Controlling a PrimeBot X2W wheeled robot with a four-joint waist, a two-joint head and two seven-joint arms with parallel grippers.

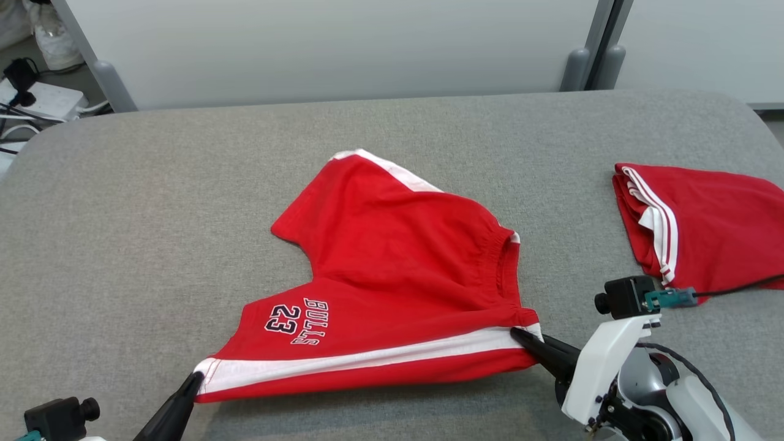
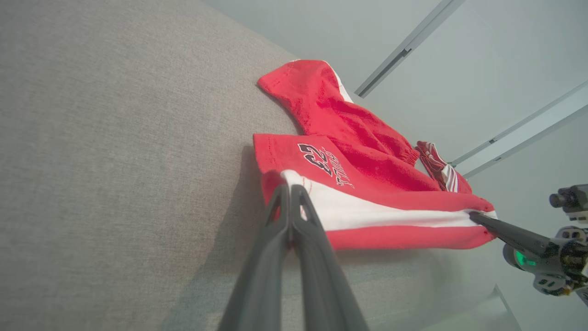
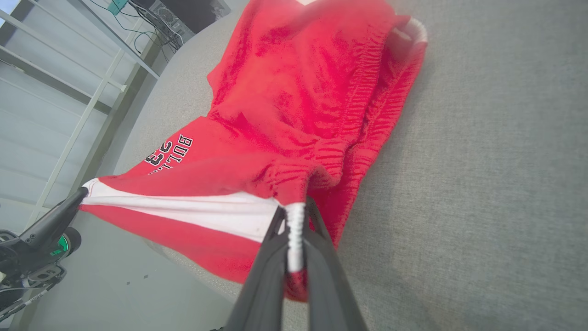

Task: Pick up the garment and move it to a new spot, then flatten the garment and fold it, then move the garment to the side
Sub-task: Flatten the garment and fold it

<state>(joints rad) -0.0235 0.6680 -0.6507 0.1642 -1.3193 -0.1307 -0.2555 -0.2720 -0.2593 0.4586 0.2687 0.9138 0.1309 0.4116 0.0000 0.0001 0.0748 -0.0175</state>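
The garment (image 1: 392,269) is a pair of red shorts with white side stripes and a "BULLS 23" print, spread over the middle of the grey table (image 1: 153,214). My left gripper (image 1: 195,378) is shut on the hem end of the near white stripe. At the waistband end of that same stripe, my right gripper (image 1: 517,334) is shut on the cloth. The near edge is stretched taut between them and lifted slightly. In the left wrist view the fingers (image 2: 289,193) pinch the hem of the garment (image 2: 367,184). In the right wrist view the fingers (image 3: 294,220) clamp the waistband of the garment (image 3: 294,105).
A second red garment (image 1: 704,239), folded, with white stripes, lies at the table's right side. A cable (image 1: 735,285) runs from the right wrist over it. Pale wall panels stand behind the table; a power strip and cables (image 1: 37,101) lie on the floor at far left.
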